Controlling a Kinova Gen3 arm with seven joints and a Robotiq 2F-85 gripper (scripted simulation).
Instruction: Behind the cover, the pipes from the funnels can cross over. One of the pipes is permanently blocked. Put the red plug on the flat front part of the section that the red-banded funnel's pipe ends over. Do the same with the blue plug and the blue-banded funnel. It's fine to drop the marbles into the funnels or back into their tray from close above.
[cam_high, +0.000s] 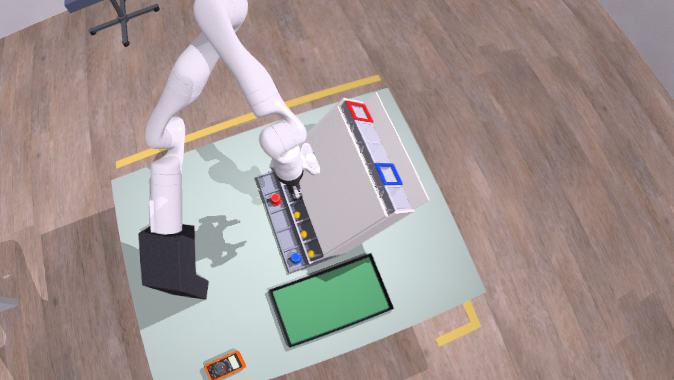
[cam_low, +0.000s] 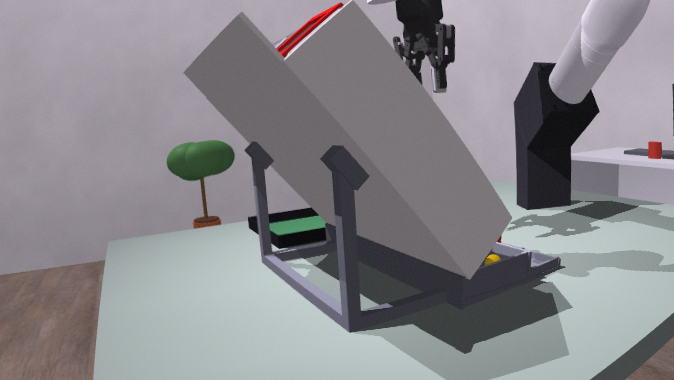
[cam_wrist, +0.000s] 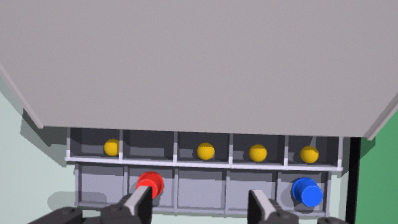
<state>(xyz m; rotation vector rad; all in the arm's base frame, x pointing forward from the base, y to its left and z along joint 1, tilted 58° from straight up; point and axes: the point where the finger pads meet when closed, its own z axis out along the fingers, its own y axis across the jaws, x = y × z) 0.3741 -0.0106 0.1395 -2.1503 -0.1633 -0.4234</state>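
My gripper (cam_high: 297, 194) (cam_low: 428, 84) (cam_wrist: 200, 204) is open with nothing between its fingers, high above the front sections. The red plug (cam_high: 275, 200) (cam_wrist: 151, 183) stands on the flat front part second from the left in the wrist view. The blue plug (cam_high: 295, 258) (cam_wrist: 308, 194) stands on the far right one. Yellow marbles lie in the far left section (cam_wrist: 112, 147), the middle one (cam_wrist: 205, 151) and the two right ones; the second from left shows none. The red-banded funnel (cam_high: 368, 112) and blue-banded funnel (cam_high: 398, 174) are at the top. The cover (cam_high: 340, 185) (cam_wrist: 200, 65) hides the pipes.
The tilted box (cam_low: 400, 125) rises beside the gripper on a grey stand (cam_low: 347, 250). A green tray with a black rim (cam_high: 332, 300) (cam_low: 300, 226) (cam_wrist: 382, 190) lies beside the sections. An orange multimeter (cam_high: 225, 366) lies near the table edge.
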